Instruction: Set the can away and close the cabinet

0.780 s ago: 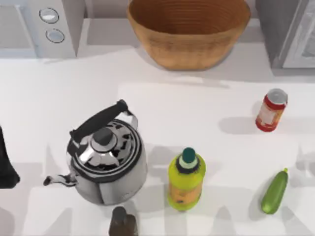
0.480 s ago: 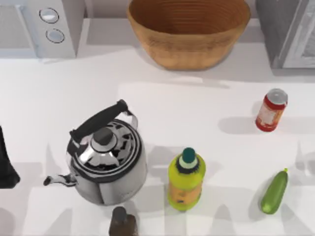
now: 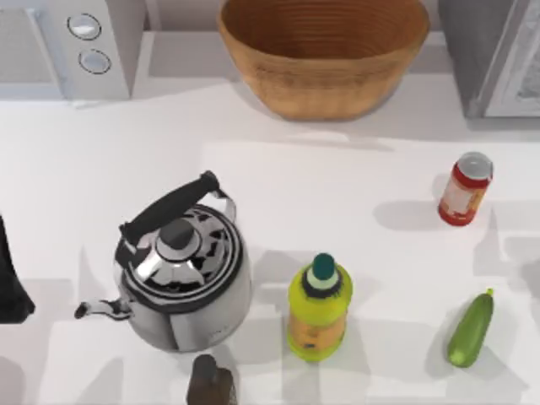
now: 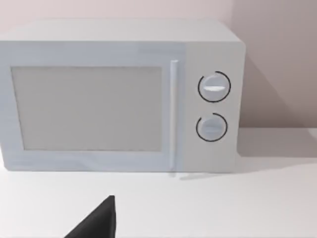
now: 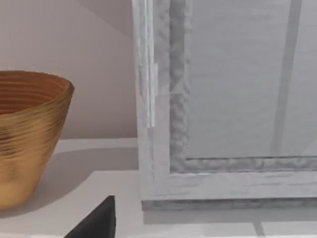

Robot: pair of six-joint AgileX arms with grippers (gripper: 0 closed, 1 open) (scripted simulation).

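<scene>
From above, the can (image 3: 464, 191) stands upright on the white surface (image 3: 337, 194) toward the right side, apart from everything else, with a zucchini (image 3: 469, 327) nearer the front edge and a yellow-green bottle (image 3: 318, 309) further left. A steel kettle (image 3: 184, 278) sits left of the bottle, a woven bowl (image 3: 325, 51) at the back, a microwave (image 3: 72, 46) in the back left corner and the cabinet (image 3: 498, 55) in the back right corner. A dark part of the left arm (image 3: 10, 283) shows at the left edge; whether either end effector is apart or together cannot be told.

The can looks rigid and probably light, with smooth, likely slippery sides. A grip across the middle of its body, below the metal top, seems safest against tipping.

The left wrist view faces the microwave front, showing the door, handle and two dials.

The right wrist view faces the cabinet's pale door and frame close up, with the bowl beside it. The door's exact position is hard to judge.
</scene>
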